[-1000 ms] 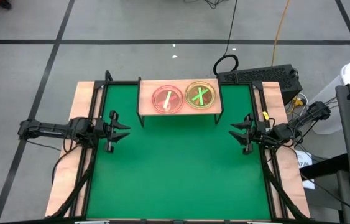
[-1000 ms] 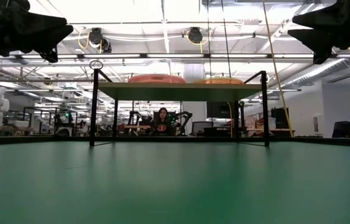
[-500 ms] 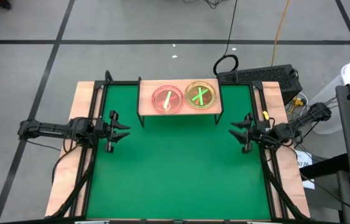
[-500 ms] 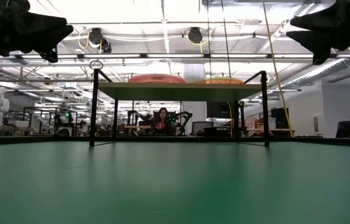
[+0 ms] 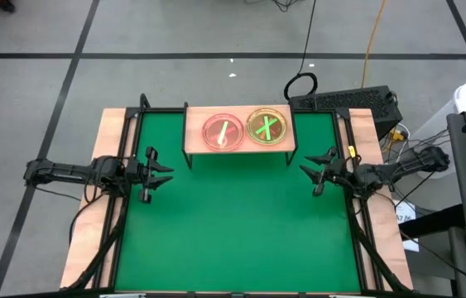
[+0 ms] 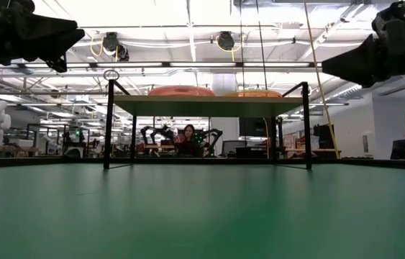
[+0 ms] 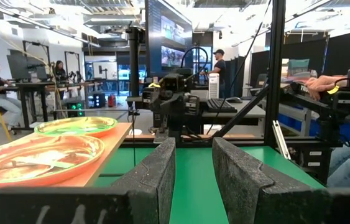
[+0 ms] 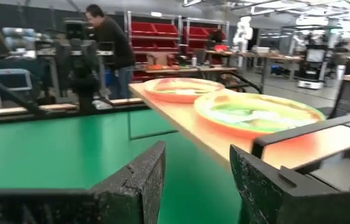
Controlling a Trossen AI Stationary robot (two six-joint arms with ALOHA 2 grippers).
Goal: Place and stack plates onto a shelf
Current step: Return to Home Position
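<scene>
Two piles of plates rest on the shelf (image 5: 237, 147), a light wooden board on black legs at the mat's far edge. The pink pile (image 5: 223, 132) shows one bright bar; the green pile (image 5: 267, 127) shows crossed bars. In the low view the shelf (image 6: 206, 106) carries both piles (image 6: 181, 91) (image 6: 252, 93). My left gripper (image 5: 165, 175) hovers open over the mat's left side, away from the shelf. My right gripper (image 5: 309, 177) hovers open near the shelf's right end; in its wrist view its fingers (image 8: 196, 165) face the green pile (image 8: 255, 115).
The green mat (image 5: 237, 232) lies inside a black frame on the pale wood tabletop. Cables and a dark box (image 5: 348, 103) sit beyond the far right corner. People sit and stand in the room behind the table (image 6: 188, 137).
My right gripper has moved toward the table's left and far edges, closer to the shelf's right end, and has turned a little toward it. The left arm and the plates have kept still.
</scene>
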